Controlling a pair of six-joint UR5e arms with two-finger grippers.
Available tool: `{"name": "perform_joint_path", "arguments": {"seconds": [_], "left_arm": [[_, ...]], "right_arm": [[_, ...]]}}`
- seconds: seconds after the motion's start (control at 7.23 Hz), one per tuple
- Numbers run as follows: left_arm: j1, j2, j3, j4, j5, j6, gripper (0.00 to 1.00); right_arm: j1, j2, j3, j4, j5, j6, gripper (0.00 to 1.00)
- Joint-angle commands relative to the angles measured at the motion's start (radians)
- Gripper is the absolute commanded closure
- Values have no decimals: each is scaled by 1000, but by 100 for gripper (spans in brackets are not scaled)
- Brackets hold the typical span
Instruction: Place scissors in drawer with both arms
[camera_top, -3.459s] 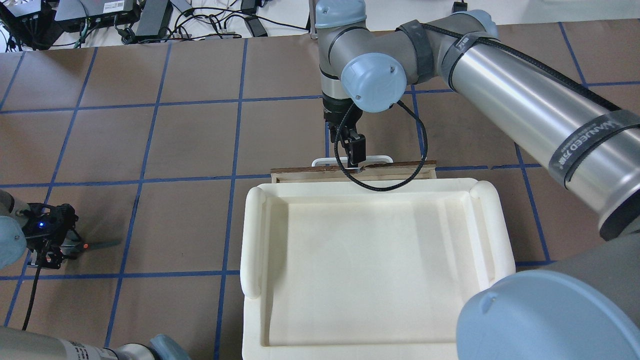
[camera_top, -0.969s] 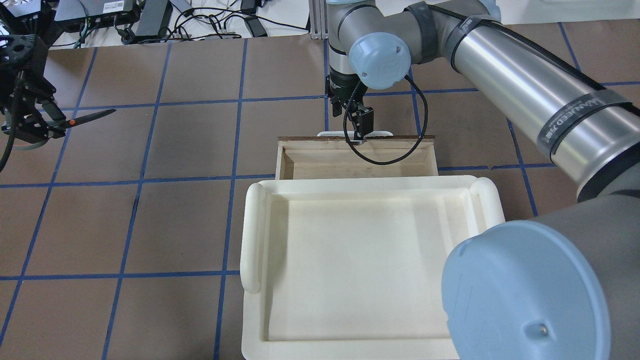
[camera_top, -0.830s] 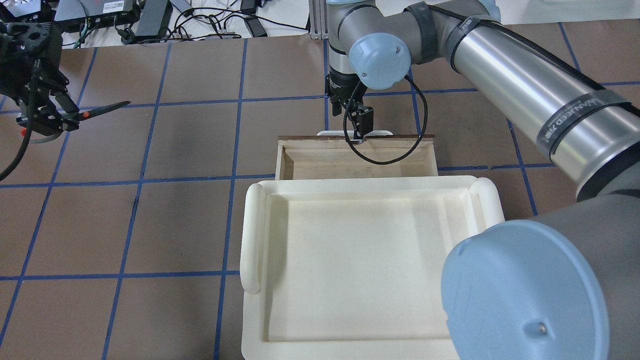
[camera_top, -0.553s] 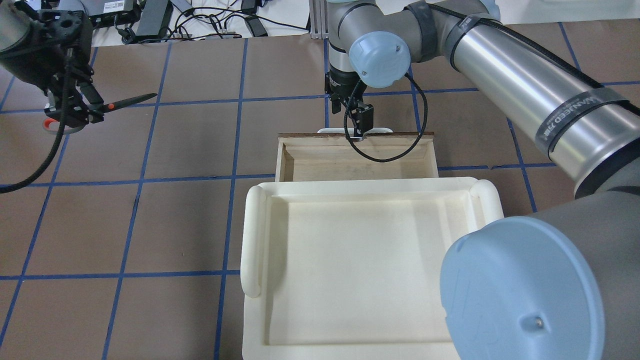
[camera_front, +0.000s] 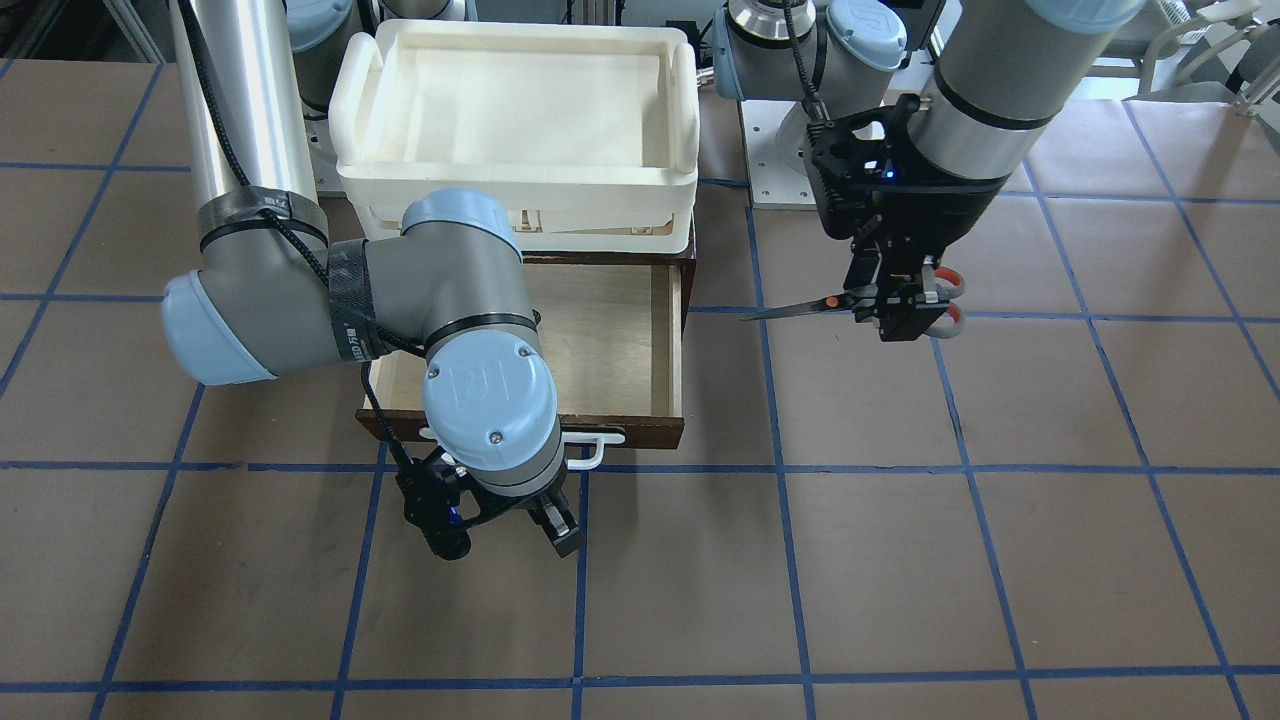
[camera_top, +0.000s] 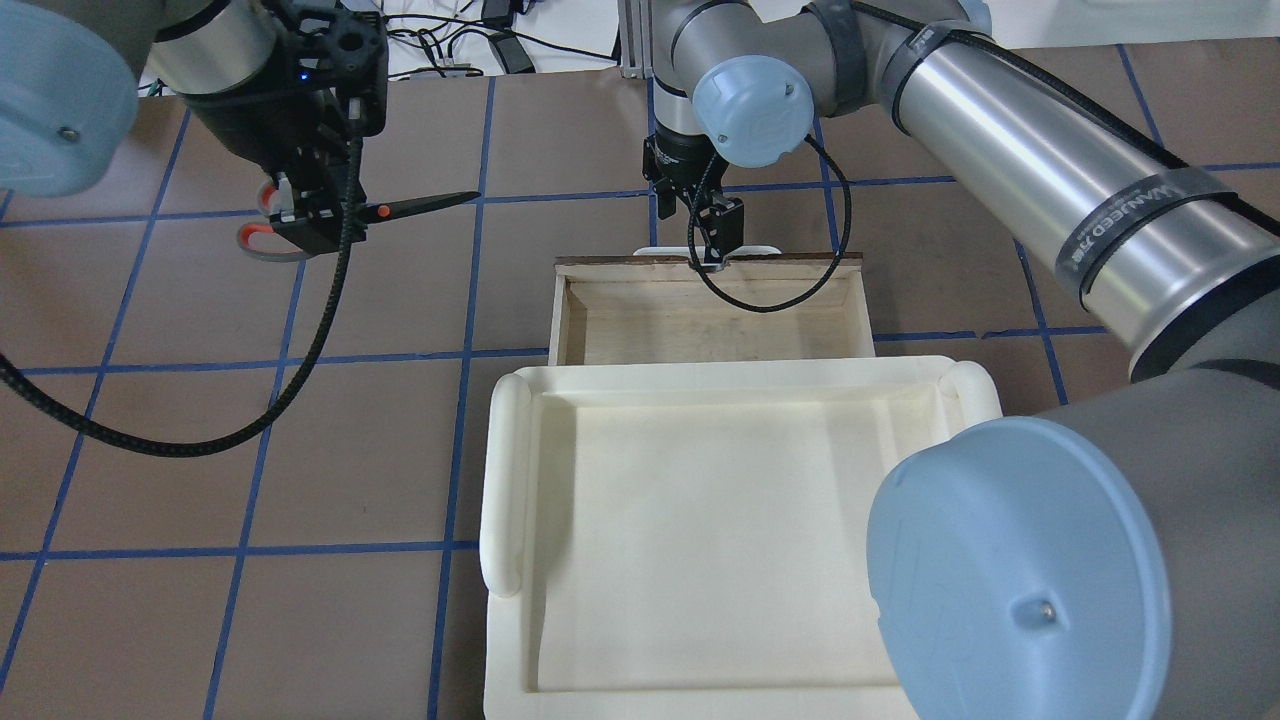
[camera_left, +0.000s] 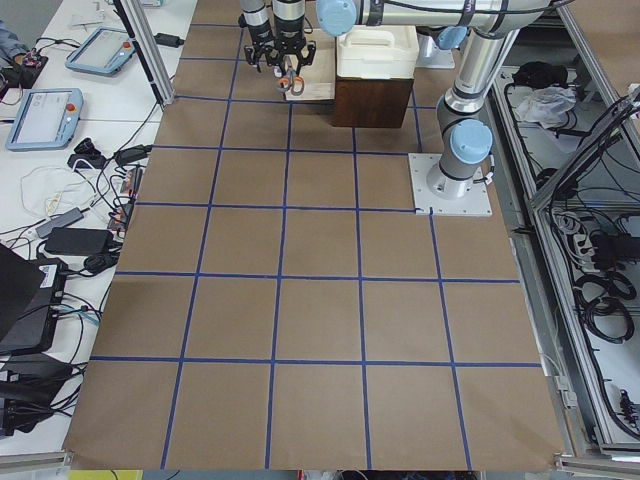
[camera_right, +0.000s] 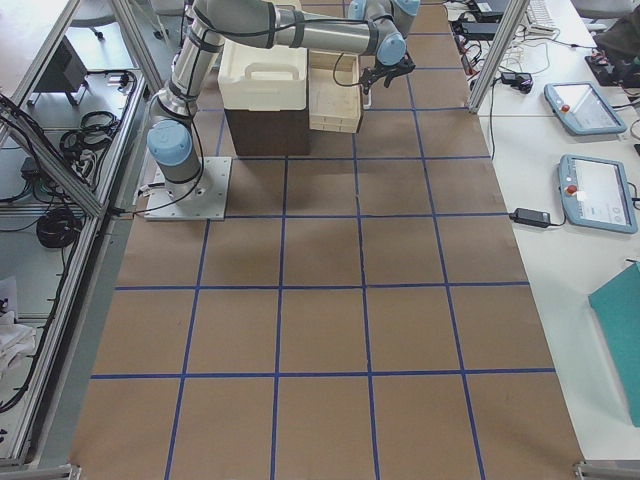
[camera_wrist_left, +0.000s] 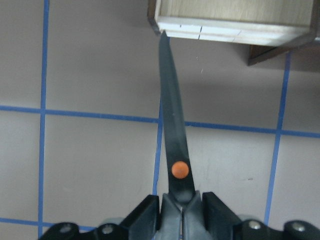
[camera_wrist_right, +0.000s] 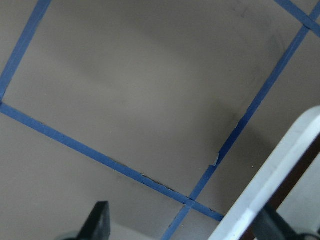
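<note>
My left gripper (camera_top: 318, 214) is shut on the scissors (camera_top: 400, 209) near their grey, orange-lined handles and holds them above the table, left of the drawer. The dark blades point at the drawer (camera_top: 561, 318), which is pulled open with its pale inside bare. In the left wrist view the blade (camera_wrist_left: 172, 125) runs from my gripper (camera_wrist_left: 182, 212) up to the drawer's corner (camera_wrist_left: 230, 22). In the front view the scissors (camera_front: 832, 299) hang from the left gripper (camera_front: 897, 308). My right gripper (camera_front: 505, 537) is open just past the white handle (camera_front: 592, 447), which also shows in the right wrist view (camera_wrist_right: 280, 175).
A white foam tray (camera_top: 508, 480) sits on top of the brown cabinet behind the open drawer. The right arm's elbow (camera_front: 470, 300) hangs over part of the white tray. A brown table with blue grid lines (camera_top: 300, 420) lies all around.
The drawer has been pulled open by the right gripper. My left gripper has lifted the scissors from the near left and carried them far and right, toward the drawer.
</note>
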Motion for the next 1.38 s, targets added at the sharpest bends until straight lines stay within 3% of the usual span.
{"name": "perform_joint_path", "arguments": {"seconds": [0.0, 0.69, 1.25], "left_arm": [[-45, -6, -3, -9, -8, -52, 100], [-76, -31, -15, -11, -8, -104, 100], [-195, -81, -14, 15, -16, -273, 100]], "right_arm": [[0, 11, -13, -2, 0, -10, 0], [0, 9, -10, -1, -3, -7, 0], [-3, -96, -11, 44, -29, 2, 0]]}}
